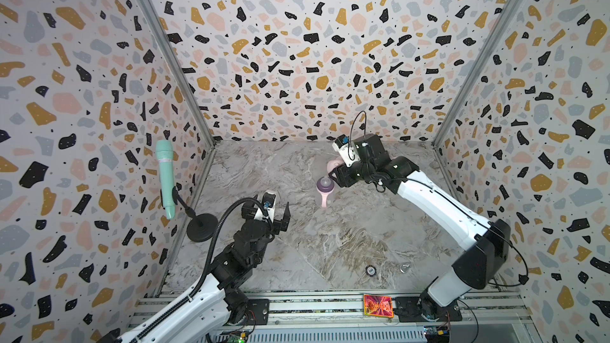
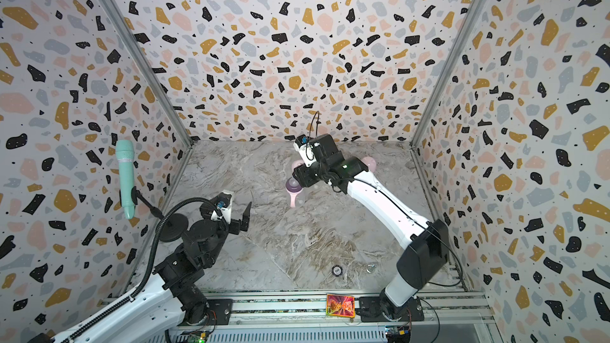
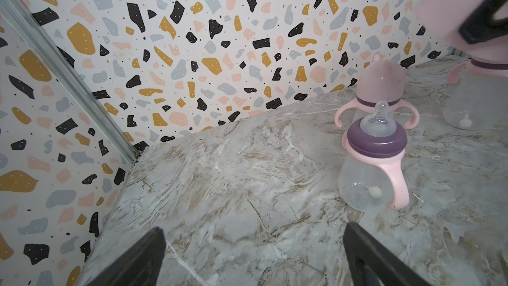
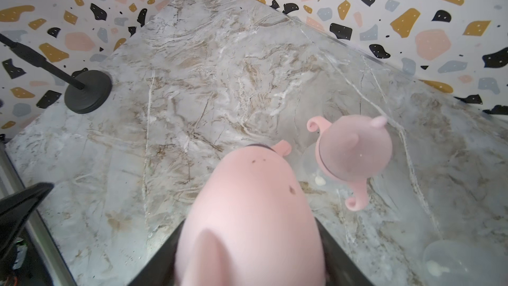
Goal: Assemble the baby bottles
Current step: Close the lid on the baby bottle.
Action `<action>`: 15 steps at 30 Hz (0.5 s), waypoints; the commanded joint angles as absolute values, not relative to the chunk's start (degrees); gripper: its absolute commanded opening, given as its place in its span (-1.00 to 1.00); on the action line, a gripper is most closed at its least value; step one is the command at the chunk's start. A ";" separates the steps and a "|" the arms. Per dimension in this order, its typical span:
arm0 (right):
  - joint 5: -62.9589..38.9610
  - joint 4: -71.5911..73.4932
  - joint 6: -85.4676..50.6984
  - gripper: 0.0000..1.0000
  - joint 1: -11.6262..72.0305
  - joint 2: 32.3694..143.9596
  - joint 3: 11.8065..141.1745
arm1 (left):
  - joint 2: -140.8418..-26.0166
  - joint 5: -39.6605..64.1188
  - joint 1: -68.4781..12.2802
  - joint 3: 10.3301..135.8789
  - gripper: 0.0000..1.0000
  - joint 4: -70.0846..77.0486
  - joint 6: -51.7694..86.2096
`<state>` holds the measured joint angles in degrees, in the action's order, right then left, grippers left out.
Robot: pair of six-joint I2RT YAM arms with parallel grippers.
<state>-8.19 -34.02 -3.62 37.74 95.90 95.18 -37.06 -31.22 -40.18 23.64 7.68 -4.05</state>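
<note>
Near table point(image 1: 330, 252) centre: uncapped bottle point(image 1: 325, 188) upright, teat point(image 3: 380, 111) bare, handle point(image 1: 325, 202) toward 6 o'clock. Right gripper point(image 4: 248, 224) clamped on pink cap point(image 4: 247, 182), held clear of that teat. Capped bottle point(image 3: 380, 86) close by; third bottle point(image 3: 472, 100) near, top hidden. Left gripper point(image 3: 253, 226) at 8 o'clock, jaws spread wide, holding nothing.

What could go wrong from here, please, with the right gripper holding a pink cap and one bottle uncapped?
1. The uncapped bottle stands free, the open left gripper apart from it, so an off-centre push from the pink cap in the right gripper might tip it.
2. A capped bottle stands close by; the gripper might knock it when lowering.
3. The cap fills much of the right wrist view, so centring over the teat may be hard.
</note>
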 commanded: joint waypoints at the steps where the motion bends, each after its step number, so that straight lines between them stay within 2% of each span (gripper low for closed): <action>1: -9.67 -39.24 0.11 -0.16 37.30 100.41 101.67 | -36.78 -31.31 -40.08 24.69 0.99 9.68 -4.66; 7: -8.92 -44.04 1.85 -0.16 37.25 108.16 110.03 | -36.84 -31.67 -40.08 24.44 0.99 9.95 -5.08; 15: -7.92 -45.60 2.42 -0.16 37.89 110.97 111.49 | -38.33 -31.82 -40.08 24.50 0.99 10.48 -5.93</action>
